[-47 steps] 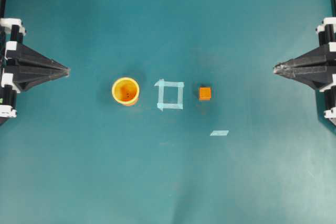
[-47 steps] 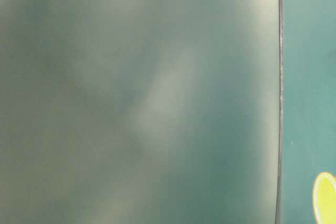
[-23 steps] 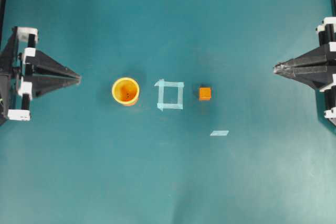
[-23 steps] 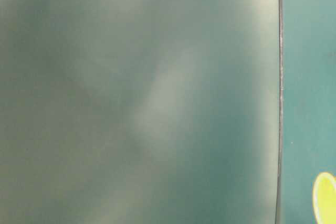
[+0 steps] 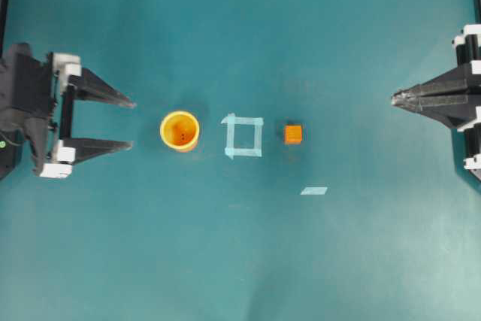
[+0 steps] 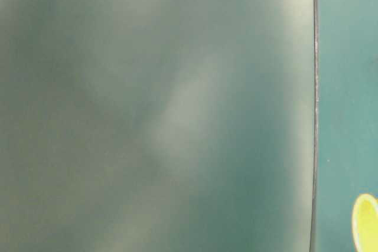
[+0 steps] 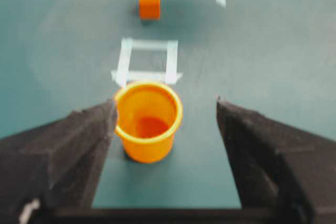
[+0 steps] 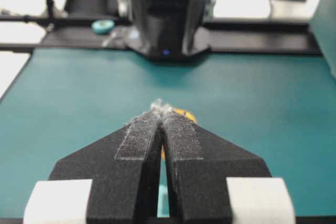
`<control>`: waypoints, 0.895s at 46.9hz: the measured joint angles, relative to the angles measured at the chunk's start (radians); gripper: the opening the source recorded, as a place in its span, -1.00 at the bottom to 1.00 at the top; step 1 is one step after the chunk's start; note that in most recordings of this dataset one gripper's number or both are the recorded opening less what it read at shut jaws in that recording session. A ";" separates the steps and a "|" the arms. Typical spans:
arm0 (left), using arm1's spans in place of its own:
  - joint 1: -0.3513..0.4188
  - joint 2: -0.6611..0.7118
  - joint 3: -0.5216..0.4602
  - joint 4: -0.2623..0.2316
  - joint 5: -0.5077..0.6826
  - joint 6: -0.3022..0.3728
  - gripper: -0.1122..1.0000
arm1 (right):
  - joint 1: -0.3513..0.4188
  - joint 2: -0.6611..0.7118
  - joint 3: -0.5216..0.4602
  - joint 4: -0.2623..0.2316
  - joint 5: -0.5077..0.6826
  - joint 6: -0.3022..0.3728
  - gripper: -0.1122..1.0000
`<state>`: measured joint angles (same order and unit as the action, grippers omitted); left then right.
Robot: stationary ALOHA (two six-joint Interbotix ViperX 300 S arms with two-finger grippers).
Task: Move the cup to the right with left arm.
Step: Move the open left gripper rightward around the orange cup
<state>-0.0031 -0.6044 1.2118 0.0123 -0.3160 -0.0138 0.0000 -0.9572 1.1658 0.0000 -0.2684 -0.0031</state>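
Tabletop: teal, carrying everything.
Cup: upright, left of the tape square.
My left claw: spread wide, left of cup, apart.
My right claw: pinched together, far right.

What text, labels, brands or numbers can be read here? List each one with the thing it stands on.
None: no readable text appears in any view.
The cup, the orange cube, the tape square and the loose tape strip are all plain.
The left gripper and right gripper show no markings.
The table-level view is too blurred to read.
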 measured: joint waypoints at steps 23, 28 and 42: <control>0.014 0.307 -0.017 0.000 -0.184 0.000 0.64 | 0.000 0.000 -0.005 0.000 0.000 -0.002 -0.81; 0.028 0.339 -0.015 0.000 -0.201 -0.002 0.64 | 0.000 0.000 -0.006 0.000 0.000 -0.002 -0.81; 0.055 0.393 0.011 0.000 -0.239 0.002 0.64 | 0.000 0.000 -0.011 0.000 0.000 -0.002 -0.81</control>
<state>0.0522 -0.2117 1.2226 0.0123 -0.5553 -0.0123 0.0000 -0.9572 1.1551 0.0000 -0.2684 -0.0046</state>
